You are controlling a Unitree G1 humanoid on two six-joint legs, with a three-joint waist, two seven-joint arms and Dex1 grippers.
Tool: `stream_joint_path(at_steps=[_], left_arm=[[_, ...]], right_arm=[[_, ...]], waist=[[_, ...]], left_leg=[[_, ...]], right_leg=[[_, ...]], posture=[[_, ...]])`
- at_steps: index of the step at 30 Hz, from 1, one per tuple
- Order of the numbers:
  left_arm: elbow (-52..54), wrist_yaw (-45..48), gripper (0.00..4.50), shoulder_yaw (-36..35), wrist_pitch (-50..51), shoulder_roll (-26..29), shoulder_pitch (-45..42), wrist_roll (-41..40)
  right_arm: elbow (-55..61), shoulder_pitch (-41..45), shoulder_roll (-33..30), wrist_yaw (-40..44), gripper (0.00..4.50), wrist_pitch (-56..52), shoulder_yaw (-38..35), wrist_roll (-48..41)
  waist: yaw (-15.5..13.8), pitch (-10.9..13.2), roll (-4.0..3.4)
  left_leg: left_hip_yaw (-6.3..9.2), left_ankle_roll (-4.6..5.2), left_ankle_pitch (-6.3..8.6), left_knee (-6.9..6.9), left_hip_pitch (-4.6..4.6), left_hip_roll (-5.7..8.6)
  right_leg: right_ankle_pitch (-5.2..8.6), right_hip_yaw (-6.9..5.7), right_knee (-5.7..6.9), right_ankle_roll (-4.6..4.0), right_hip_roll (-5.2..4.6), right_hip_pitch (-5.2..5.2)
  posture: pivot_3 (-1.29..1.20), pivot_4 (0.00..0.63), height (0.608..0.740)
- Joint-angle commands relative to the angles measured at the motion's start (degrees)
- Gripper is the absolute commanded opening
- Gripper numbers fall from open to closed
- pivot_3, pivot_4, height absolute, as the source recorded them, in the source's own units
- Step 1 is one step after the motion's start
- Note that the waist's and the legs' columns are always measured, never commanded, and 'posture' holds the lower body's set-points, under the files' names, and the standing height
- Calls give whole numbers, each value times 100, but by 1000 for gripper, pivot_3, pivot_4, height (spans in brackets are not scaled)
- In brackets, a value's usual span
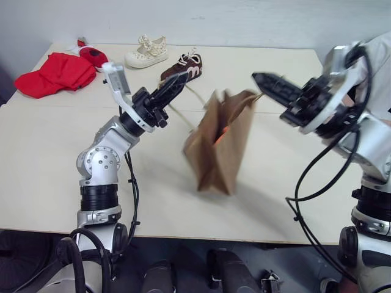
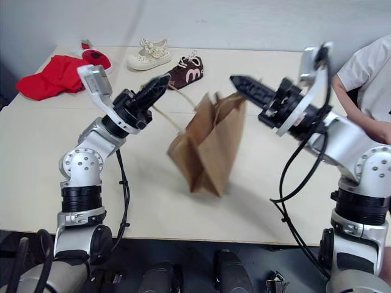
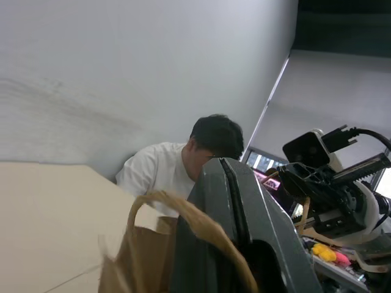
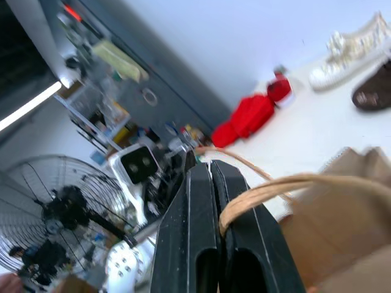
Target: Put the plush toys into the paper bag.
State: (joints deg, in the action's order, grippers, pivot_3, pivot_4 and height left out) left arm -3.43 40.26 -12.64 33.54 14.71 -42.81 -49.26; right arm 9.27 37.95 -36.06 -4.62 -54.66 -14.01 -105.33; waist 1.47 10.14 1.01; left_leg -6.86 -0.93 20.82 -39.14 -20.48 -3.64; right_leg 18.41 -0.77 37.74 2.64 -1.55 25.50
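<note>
The brown paper bag [image 1: 220,149] hangs tilted over the middle of the table, stretched between my two grippers by its tan cord handles. My left gripper [image 1: 180,82] is shut on one handle [image 3: 183,213], up and to the left of the bag's mouth. On the other side, my right gripper [image 1: 259,79] is shut on the second handle [image 4: 263,195], just right of the mouth. An orange patch [image 1: 223,132] shows inside the bag's open top, likely a plush toy. I cannot tell whether the bag's bottom touches the table.
At the table's far left lie a red cloth heap [image 1: 52,73] and a small red shoe [image 1: 93,56]. A white shoe [image 1: 146,52] and a brown shoe [image 1: 183,66] sit behind the left gripper. A person in a white shirt [image 2: 366,73] sits at the right edge.
</note>
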Motion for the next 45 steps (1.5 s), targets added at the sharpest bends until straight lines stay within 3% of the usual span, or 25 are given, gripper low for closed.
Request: stream_joint_path(at_steps=[1, 11, 16, 17, 20, 27, 30, 33, 38, 42, 45], left_arm=[[198, 103, 0, 79, -150, -39, 34, 61], [366, 332, 0, 430, -164, -32, 192, 250], [497, 490, 0, 583, -72, 91, 229, 300], [534, 501, 0, 629, -102, 126, 242, 382], [650, 470, 582, 735, -61, 220, 266, 498], [822, 570, 2797, 686, 75, 450, 365, 431], [855, 594, 3709, 640, 132, 576, 430, 417], [1016, 567, 4457, 535, 236, 783, 611, 389], [1772, 660, 4457, 352, 365, 1384, 1364, 371], [2327, 943, 4500, 276, 466, 2039, 2044, 384], [2679, 841, 4500, 289, 529, 2077, 2372, 258]], right_arm=[[129, -261, -71, 273, 22, 69, -157, 194], [313, -940, -628, 888, 22, -78, -341, 694], [397, -1031, -893, 1357, 22, -273, -446, 536], [459, -1067, -982, 1531, 398, -353, -462, 566], [559, -1267, -1313, 2089, 1218, -536, -437, 972], [636, -1532, -1796, 3175, 3725, -721, -516, 1509], [757, -1633, -2033, 3658, 4500, -829, -562, 1648], [1022, -1951, -2335, 4280, 4500, -737, -772, 2103], [1529, -3224, -2683, 5621, 4500, -119, -1052, 3486], [2024, -3936, -2662, 6209, 3632, 890, -216, 4951], [1891, -3562, -1735, 5654, 2555, 1979, 727, 6194]], waist=[[-2, 0, 0], [5, 0, 0], [6, 0, 0], [5, 1, -1], [0, 1, -2], [-7, 1, -1], [-1, 1, -2], [-5, 1, -2], [-7, 1, -2], [6, 1, -1], [23, -5, 12]], left_leg=[[2, 0, 0, 0, -1, 0], [0, 0, 0, -1, 3, -1], [-1, -1, 0, -1, 4, 0], [-1, -1, 0, -1, 4, 0], [0, -1, 0, 1, 4, 0], [0, -1, 0, -1, 5, 2], [0, -1, 0, -1, 7, 1], [0, -1, 0, -1, 7, 0], [1, -1, 0, 1, 8, 1], [1, -2, 0, 3, 14, 0], [0, -7, -3, 0, 26, 1]], right_leg=[[0, -1, 0, 0, 0, 0], [0, 1, 0, 0, 1, 1], [0, 2, 0, 0, 1, 1], [0, 2, 0, 0, 1, 1], [0, 2, -2, 0, 2, 0], [-1, 4, -2, 2, 1, -1], [-1, 4, -1, 1, 2, -1], [-1, 4, -1, 1, 2, -1], [-1, 5, -4, 2, 0, -3], [-1, 7, -4, 1, 1, -6], [-3, 12, 3, -1, 2, -16]], posture=[[0, 150, 740], [0, 150, 740], [0, 150, 740], [0, 150, 740], [0, 150, 740], [0, 150, 740], [0, 150, 740], [0, 150, 740], [0, 150, 740], [0, 150, 740], [0, 150, 740]])
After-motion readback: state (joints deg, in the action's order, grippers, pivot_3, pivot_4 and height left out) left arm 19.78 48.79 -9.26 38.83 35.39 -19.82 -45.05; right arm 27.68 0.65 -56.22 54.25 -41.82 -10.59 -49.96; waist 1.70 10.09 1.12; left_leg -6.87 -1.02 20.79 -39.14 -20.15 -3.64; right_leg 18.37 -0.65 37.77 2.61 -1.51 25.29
